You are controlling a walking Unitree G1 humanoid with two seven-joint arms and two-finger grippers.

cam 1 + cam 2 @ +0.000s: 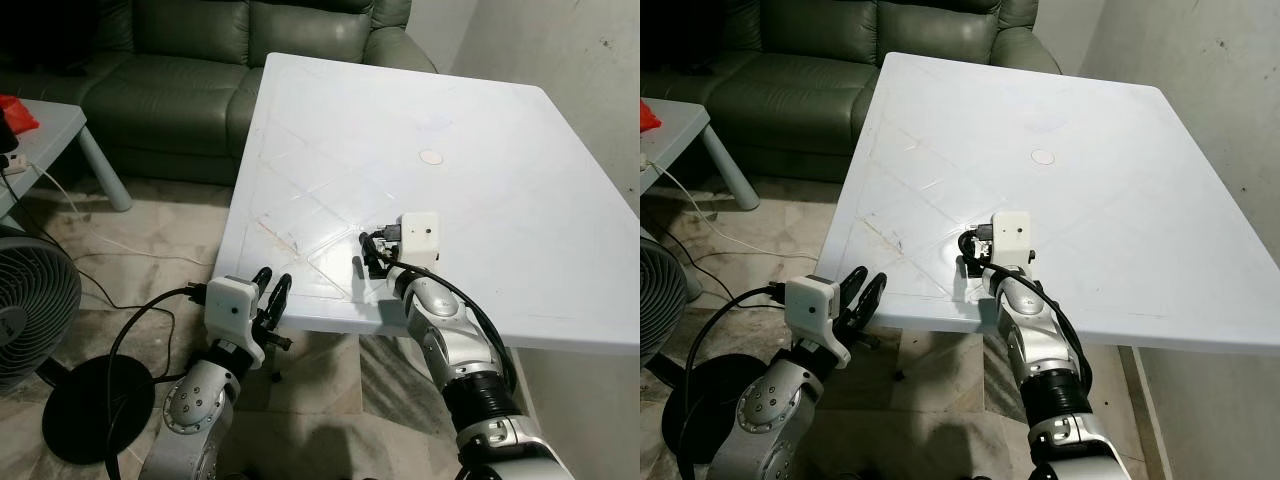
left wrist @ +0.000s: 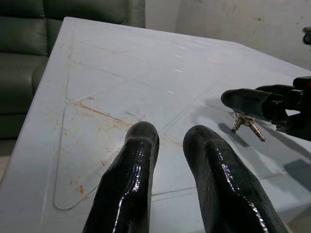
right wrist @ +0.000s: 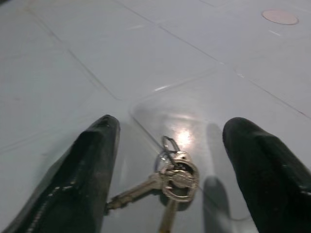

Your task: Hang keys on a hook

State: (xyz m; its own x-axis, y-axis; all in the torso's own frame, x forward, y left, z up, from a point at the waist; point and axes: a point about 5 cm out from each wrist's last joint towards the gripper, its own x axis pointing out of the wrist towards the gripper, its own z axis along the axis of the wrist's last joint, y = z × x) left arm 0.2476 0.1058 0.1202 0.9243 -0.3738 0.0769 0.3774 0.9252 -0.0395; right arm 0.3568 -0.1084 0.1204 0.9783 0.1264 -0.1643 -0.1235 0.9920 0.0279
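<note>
From the head camera, the right gripper [image 1: 366,250] is reaching over the near part of the white desk [image 1: 500,150], its wrist camera box sitting just above the surface. The left gripper [image 1: 270,290] is hovering at the desk's near edge, its fingers above the surface. A green sofa [image 1: 180,70] is standing beyond the desk, and a fan [image 1: 30,300] is sitting on the floor at the left.

In the left wrist view, that gripper's two fingers [image 2: 131,184] are pointing across the desk with a narrow gap between them, the jaws released and empty.

In the right wrist view, the keys [image 3: 170,182] are lying flat on the desk between the two widely parted fingers [image 3: 87,170], ungrasped.
</note>
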